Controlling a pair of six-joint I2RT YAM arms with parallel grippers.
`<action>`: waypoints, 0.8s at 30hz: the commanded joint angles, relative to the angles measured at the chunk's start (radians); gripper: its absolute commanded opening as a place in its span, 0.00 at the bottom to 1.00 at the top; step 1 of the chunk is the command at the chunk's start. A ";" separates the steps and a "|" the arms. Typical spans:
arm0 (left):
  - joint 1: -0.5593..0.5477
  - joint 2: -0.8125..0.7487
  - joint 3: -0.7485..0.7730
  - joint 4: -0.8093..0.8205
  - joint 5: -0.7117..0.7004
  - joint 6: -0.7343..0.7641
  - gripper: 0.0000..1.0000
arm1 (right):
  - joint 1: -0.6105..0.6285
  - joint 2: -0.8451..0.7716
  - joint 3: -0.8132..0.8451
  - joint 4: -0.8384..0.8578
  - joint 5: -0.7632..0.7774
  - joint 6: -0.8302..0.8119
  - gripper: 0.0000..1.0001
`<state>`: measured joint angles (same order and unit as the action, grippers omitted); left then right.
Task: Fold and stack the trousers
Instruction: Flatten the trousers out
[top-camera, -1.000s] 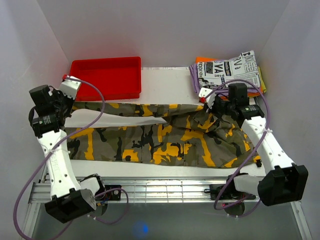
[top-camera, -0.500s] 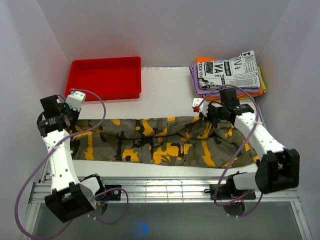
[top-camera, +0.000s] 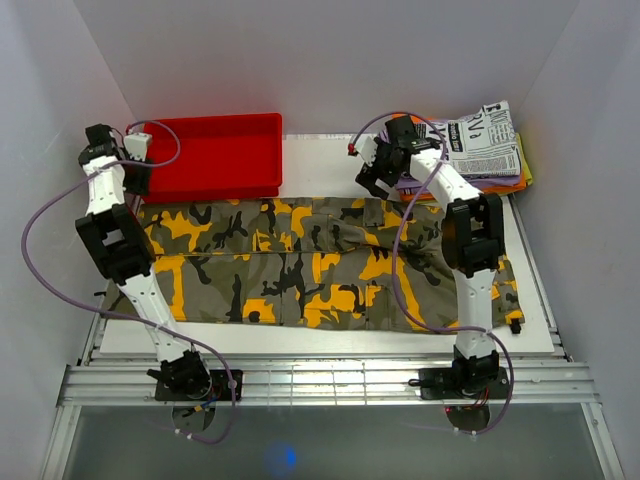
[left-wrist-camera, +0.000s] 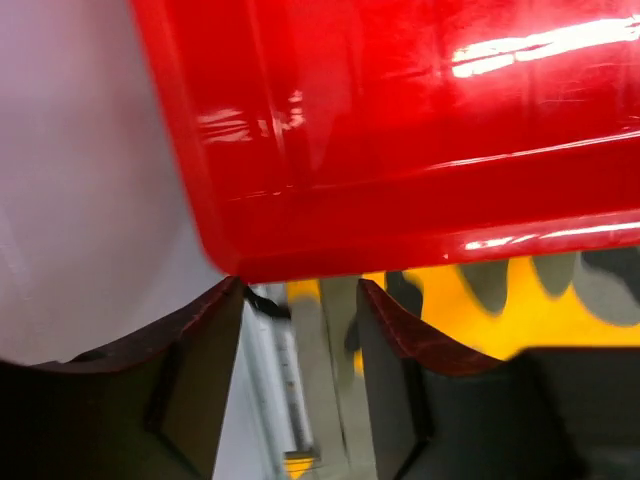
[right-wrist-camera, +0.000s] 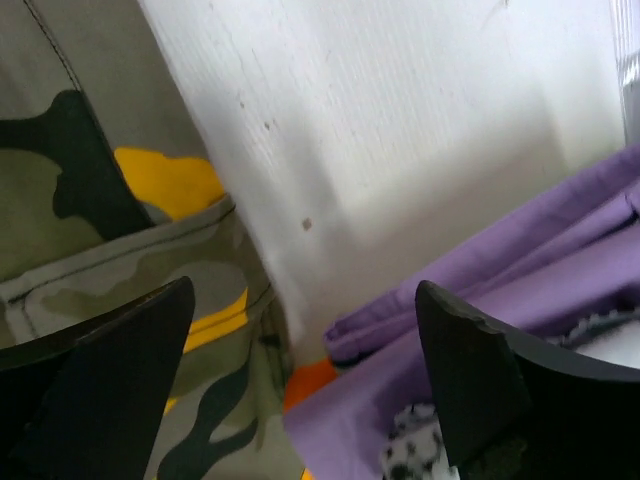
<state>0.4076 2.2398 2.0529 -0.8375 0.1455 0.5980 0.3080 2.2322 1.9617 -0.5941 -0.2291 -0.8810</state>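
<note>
The trousers lie spread out lengthwise across the white table, running from its left side to its right, flat over most of their length and rumpled at the right end. At the left end the left arm reaches over the cloth toward the far corner, and the left gripper hangs just beside the near left corner of the red tray. In the left wrist view the left gripper has its two dark fingers set apart with nothing between them; the glossy tray fills the upper part of that view, and below its rim a yellow and olive patch of the trousers shows, so the far edge of the cloth lies close against the tray's near wall. Whether they touch, I cannot tell. Further right, the right arm stretches over the rumpled end of the trousers, and the right gripper is over the bare table between the trousers' far edge and a stack of folded garments in the far right corner. The right wrist view shows the right gripper with its jaws wide apart and empty, the trousers on one side and a purple garment on the other, with a sliver of an orange garment under it. On top of the stack lies a newspaper-print garment.
</note>
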 joint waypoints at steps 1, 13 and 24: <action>0.013 -0.135 0.094 -0.133 0.038 -0.024 0.61 | -0.007 -0.136 0.014 -0.082 0.051 0.065 0.98; -0.009 -0.485 -0.503 -0.063 0.250 -0.141 0.73 | -0.128 -0.535 -0.495 -0.207 0.047 0.091 0.92; -0.173 -0.442 -0.695 0.078 0.152 -0.242 0.49 | -0.366 -0.600 -0.699 -0.208 0.138 0.122 0.52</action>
<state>0.2291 1.7775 1.3766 -0.8062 0.3405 0.4019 -0.0452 1.6707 1.3148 -0.8043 -0.1322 -0.7780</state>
